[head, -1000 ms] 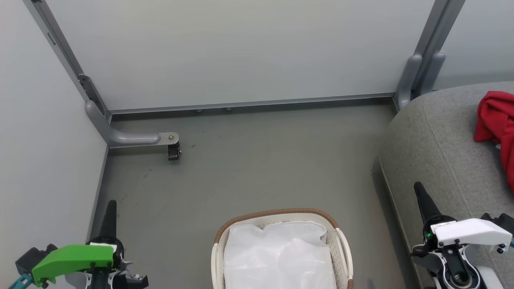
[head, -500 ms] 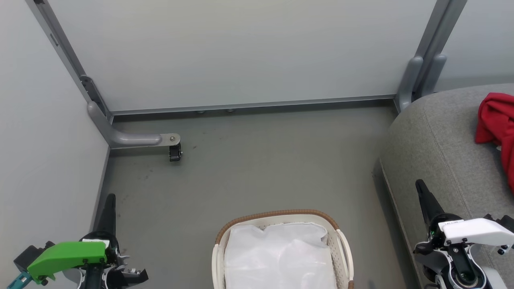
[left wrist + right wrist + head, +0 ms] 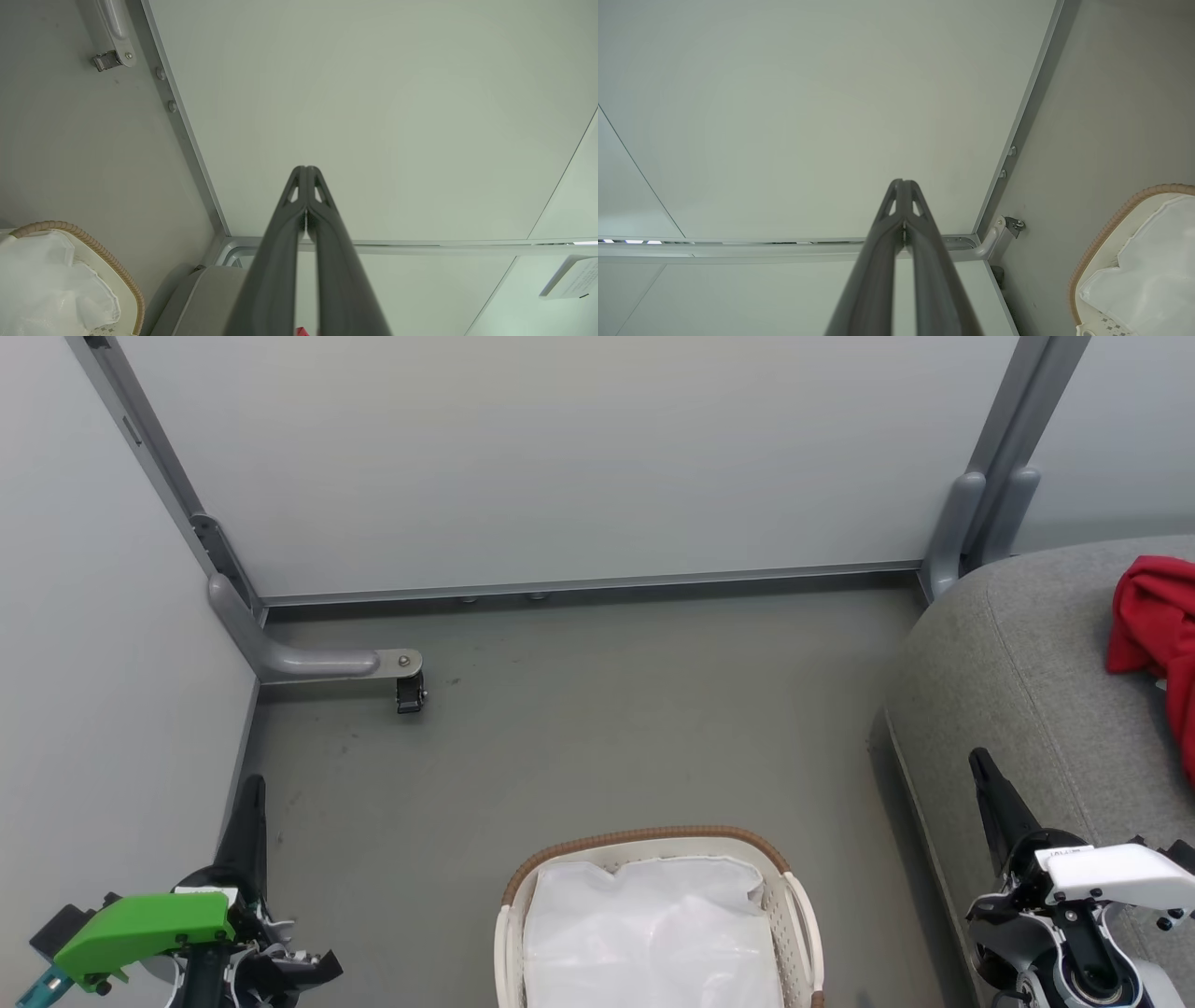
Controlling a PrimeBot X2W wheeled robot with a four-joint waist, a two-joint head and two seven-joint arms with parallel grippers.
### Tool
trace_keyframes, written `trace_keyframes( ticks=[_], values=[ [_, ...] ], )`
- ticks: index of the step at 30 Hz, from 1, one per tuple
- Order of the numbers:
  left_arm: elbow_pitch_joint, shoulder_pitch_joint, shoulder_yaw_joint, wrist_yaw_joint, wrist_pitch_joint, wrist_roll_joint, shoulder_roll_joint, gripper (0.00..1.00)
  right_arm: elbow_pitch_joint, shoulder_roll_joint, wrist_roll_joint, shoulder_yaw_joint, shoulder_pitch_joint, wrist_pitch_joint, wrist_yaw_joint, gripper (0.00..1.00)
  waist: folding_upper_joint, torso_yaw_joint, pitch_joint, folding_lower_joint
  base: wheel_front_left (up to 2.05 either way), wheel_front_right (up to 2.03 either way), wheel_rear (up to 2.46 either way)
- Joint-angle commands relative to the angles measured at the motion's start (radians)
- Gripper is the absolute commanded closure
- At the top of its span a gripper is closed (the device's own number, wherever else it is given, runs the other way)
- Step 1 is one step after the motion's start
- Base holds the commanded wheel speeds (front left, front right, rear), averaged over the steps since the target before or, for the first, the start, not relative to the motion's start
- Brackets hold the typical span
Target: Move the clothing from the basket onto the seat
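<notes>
The right hand (image 3: pixel 988 784) is closed, its two fingers (image 3: pixel 882 261) pressed together and holding nothing, over the front edge of the seat (image 3: pixel 1027 653). The clothing (image 3: pixel 1153 616) lies on that seat, ahead of this hand and to its right, well apart from it. The left hand (image 3: pixel 250 807), also closed and holding nothing, hangs over the floor (image 3: pixel 607 728) beside the wall (image 3: pixel 93 709). The basket (image 3: pixel 794 905), white liner (image 3: pixel 644 933) inside, stands between the two hands.

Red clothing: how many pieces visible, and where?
1 red heap, on the seat at the head view's right edge, cut off; it may hold more pieces. None visible in the basket, just white liner.
</notes>
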Motion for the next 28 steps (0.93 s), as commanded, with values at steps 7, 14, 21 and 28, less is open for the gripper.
trace_keyframes(
  ticks=[7,14,21,28],
  values=[
    [-0.008,-0.016,0.005,-0.006,0.012,-0.034,0.007,1.0,-0.01,-0.006,0.035,-0.005,0.012,0.01,-0.001,1.0,0.003,0.001,-0.002,0.0,0.0,0.0,0.0],
    [-0.008,-0.016,0.005,-0.006,0.012,-0.034,0.007,1.0,-0.01,-0.006,0.035,-0.005,0.012,0.01,-0.001,1.0,0.003,0.001,-0.002,0.0,0.0,0.0,0.0],
    [-0.008,-0.016,0.005,-0.006,0.012,-0.034,0.007,1.0,-0.01,-0.006,0.035,-0.005,0.012,0.01,-0.001,1.0,0.003,0.001,-0.002,0.0,0.0,0.0,0.0],
    [-0.009,-0.016,0.005,-0.006,0.012,-0.034,0.007,1.0,-0.01,-0.006,0.036,-0.005,0.012,0.01,-0.001,1.0,0.003,0.001,-0.002,0.0,0.0,0.0,0.0]
  ],
)
